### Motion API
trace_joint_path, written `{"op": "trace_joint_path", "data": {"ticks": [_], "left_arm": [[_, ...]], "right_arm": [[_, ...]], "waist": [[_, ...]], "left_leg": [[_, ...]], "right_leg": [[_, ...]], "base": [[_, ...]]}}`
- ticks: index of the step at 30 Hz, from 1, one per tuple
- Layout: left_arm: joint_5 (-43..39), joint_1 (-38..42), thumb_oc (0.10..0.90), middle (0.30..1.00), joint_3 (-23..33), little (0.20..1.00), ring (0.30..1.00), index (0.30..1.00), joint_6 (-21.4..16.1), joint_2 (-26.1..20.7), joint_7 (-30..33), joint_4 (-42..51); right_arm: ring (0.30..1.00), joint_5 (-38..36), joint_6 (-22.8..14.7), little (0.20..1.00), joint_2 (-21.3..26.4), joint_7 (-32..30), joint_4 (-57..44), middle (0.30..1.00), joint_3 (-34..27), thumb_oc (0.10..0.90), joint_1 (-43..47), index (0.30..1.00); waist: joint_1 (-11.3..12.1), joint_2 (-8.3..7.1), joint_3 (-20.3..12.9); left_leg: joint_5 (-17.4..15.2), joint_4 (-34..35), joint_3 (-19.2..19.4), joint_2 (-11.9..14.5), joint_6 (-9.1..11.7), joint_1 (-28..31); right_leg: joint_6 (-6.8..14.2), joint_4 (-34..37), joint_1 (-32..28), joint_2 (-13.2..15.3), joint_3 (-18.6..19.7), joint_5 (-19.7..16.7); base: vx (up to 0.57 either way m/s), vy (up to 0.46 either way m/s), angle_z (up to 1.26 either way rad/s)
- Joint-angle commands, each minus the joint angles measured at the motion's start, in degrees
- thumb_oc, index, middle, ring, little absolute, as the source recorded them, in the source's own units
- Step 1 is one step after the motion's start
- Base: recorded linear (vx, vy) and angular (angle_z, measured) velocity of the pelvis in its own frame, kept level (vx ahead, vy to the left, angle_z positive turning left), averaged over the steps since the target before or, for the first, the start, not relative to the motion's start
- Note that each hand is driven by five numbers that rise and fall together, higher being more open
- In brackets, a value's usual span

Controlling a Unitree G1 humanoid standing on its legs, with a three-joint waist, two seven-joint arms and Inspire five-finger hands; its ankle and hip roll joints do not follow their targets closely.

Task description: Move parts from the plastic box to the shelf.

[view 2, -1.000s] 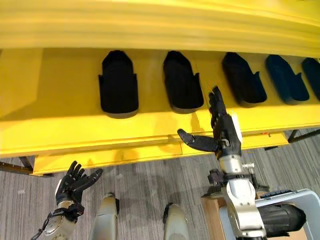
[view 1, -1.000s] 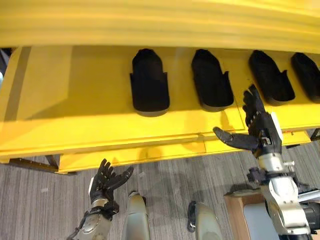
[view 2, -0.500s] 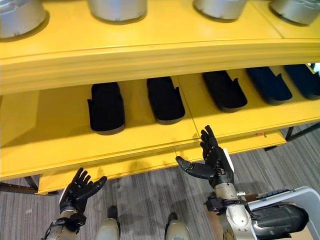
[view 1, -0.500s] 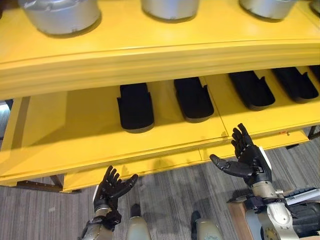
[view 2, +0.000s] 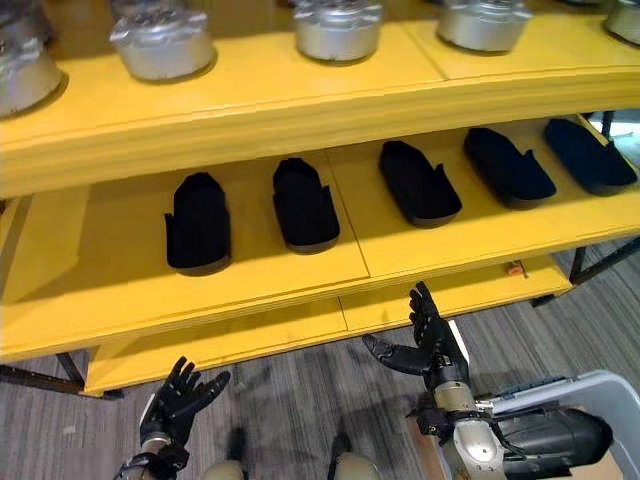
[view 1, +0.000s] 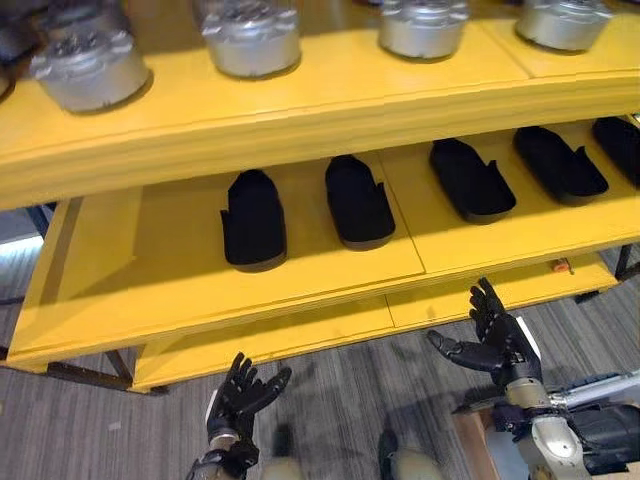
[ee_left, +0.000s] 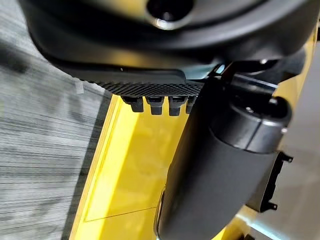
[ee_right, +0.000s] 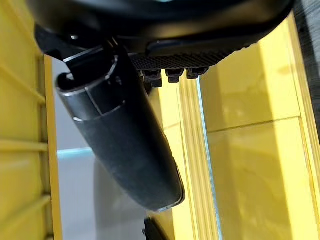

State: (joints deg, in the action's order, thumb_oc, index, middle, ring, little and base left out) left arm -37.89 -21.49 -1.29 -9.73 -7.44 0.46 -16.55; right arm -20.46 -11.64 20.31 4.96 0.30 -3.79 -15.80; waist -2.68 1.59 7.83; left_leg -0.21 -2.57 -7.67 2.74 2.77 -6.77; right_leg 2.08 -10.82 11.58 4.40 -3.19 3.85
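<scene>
The yellow shelf [view 1: 300, 290] stands before me. Its middle tier holds several black parts, such as the two at its left [view 1: 253, 220] [view 1: 358, 200]. Silver metal parts [view 1: 250, 38] stand on the top tier. My right hand [view 1: 500, 345] is open and holds nothing, low in front of the shelf's bottom ledge. Further left over the floor my left hand [view 1: 240, 395] is open too, with nothing in it. In the wrist views the left thumb [ee_left: 215, 175] and the right thumb [ee_right: 120, 135] stand straight against the yellow wood. The plastic box [view 2: 600, 385] sits at the lower right with a black part [view 2: 550, 435] in it.
Grey carpet floor [view 1: 350, 380] lies below the shelf. A small orange thing [view 1: 560, 266] lies on the bottom ledge at the right. The left end of the middle tier [view 1: 130, 240] is bare. Dark shelf legs [view 1: 90, 372] show at the lower left.
The camera has tilted up, bringing the top tier and its silver parts into the picture. My right hand has drawn back from the middle tier's edge to in front of the bottom ledge.
</scene>
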Motion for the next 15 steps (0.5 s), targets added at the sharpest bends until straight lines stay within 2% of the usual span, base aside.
{"op": "trace_joint_path", "data": {"ticks": [1, 4, 10, 15], "left_arm": [[-0.71, 3.66, 0.9, 1.0, 3.07, 1.0, 1.0, 1.0, -5.43, -2.27, -3.52, 5.22], [-0.78, 3.74, 0.9, 1.0, 2.33, 1.0, 1.0, 1.0, -5.44, -2.13, -3.97, 4.74], [-0.65, 3.98, 0.9, 1.0, 1.82, 1.0, 1.0, 1.0, -5.05, -3.51, -3.54, 4.52], [-0.58, 3.8, 0.9, 1.0, 1.62, 1.0, 1.0, 1.0, -4.99, -4.14, -2.73, 4.19]], "right_arm": [[1.0, -0.25, -6.59, 1.0, 0.26, 1.1, -3.69, 1.0, -2.51, 0.9, 5.13, 1.0], [1.0, -0.31, -6.47, 1.0, -0.24, 1.43, -3.43, 1.0, -2.67, 0.9, 4.35, 1.0], [1.0, 0.24, -5.28, 1.0, -1.27, 0.9, -1.8, 1.0, -2.69, 0.9, 3.1, 1.0], [1.0, -0.86, -5.1, 1.0, -2.87, -1.06, -0.16, 1.0, -3.6, 0.9, 3.65, 1.0]], "waist": [[1.6, -3.13, -1.58], [1.12, -2.99, -2.38], [0.47, -3.2, -3.36], [-0.09, -3.93, -3.13]], "left_leg": [[-1.31, -5.37, -6.63, -5.7, -1.1, -5.16], [-1.2, -3.68, -5.19, -5.23, -1.58, -3.78], [0.56, 4.07, -1.52, -4.73, -3.13, -0.26], [0.61, 5.49, 1.57, -5.01, -3.91, 0.43]], "right_leg": [[1.4, 7.96, -4.86, -1.7, 2.65, -0.37], [1.95, 8.95, -5.2, -1.37, 3.19, -1.18], [3.82, 11.14, -4.65, -0.23, 5.37, -3.72], [5.28, 11.31, -3.27, 0.52, 7.5, -5.5]], "base": [[0.09, 0.096, -0.54], [0.07, 0.148, -0.52], [0.02, 0.162, -0.22], [-0.01, 0.157, -0.42]]}}
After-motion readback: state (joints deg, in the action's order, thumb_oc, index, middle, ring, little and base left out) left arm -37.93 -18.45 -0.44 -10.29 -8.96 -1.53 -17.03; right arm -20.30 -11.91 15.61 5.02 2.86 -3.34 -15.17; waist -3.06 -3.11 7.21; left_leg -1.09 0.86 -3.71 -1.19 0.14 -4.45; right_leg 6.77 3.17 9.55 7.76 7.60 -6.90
